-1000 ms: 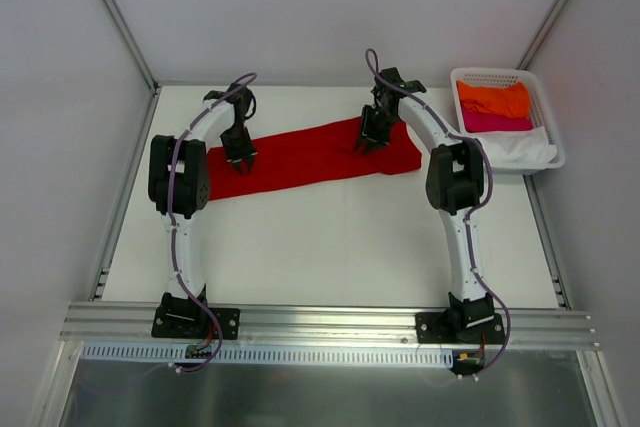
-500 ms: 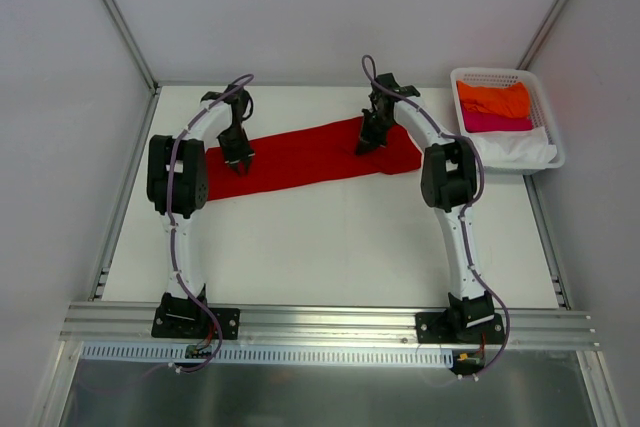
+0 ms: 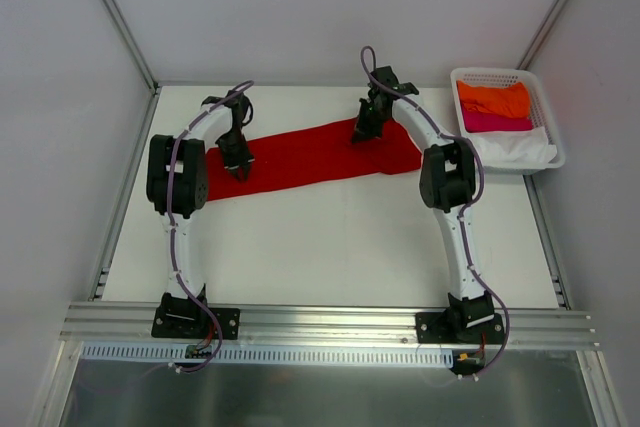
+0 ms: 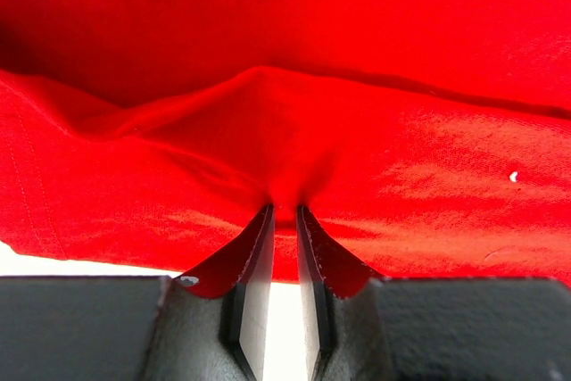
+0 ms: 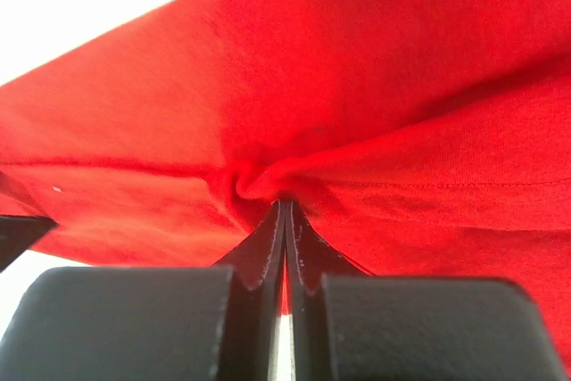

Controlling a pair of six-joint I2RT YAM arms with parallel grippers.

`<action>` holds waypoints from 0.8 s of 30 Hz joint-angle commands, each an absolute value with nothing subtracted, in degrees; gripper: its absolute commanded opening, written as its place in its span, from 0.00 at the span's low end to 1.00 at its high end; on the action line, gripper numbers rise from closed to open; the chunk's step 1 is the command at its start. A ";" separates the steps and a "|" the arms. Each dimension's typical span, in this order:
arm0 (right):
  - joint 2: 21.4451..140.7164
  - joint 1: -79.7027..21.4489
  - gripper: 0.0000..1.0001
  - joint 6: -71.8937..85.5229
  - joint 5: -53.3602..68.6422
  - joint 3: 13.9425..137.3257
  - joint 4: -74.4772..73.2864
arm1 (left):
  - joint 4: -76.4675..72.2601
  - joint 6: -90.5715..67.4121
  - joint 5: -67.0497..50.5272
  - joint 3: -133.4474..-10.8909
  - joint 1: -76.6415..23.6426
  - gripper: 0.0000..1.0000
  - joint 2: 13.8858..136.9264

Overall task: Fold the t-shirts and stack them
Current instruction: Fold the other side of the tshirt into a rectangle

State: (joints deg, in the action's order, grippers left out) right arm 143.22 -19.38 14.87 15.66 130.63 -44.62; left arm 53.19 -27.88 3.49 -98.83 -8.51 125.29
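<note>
Two hands, both clamped on the same garment. The red t-shirt [image 3: 300, 155] lies as a long band across the far half of the table [image 3: 330, 237], slanting from lower left to upper right in the top view. The left hand [image 3: 240, 161] sits on the band's left part, near its end. The right hand [image 3: 362, 131] sits on the right part, in from the far edge of the cloth.

Left wrist view: fingers [image 4: 254, 256] nearly together, with a small ridge of red cloth pinched between the tips. The cloth puckers away from the pinch and a long fold runs across beyond it. A strip of white table shows under the near hem.

Right wrist view: fingers [image 5: 263, 252] pressed tight, gripping a bunched knot of red cloth at the tips, wrinkles radiating outward. A stitched hem line runs off to the right of the pinch.

Whether the cloth is lifted clear of the table at either pinch: cannot tell.

The white lattice basket [image 3: 490, 73] stands at the far right corner of the table, apart from the red t-shirt. Contents: orange t-shirt [image 3: 492, 99] at the far end, magenta t-shirt [image 3: 495, 122] just nearer, white t-shirt [image 3: 515, 150] nearest, reaching the near rim.
</note>
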 commanded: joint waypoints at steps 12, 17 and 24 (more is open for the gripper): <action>144.58 -19.86 0.35 18.19 13.01 136.58 -38.32 | 54.05 -29.18 2.20 -96.50 -8.17 0.13 120.94; 145.02 -20.13 0.52 16.44 10.73 135.62 -38.06 | 53.96 -29.27 2.46 -96.07 -8.17 0.12 120.50; 139.94 -20.04 0.56 14.59 4.76 134.47 -33.06 | 53.88 -29.62 2.37 -94.57 -8.17 0.11 119.88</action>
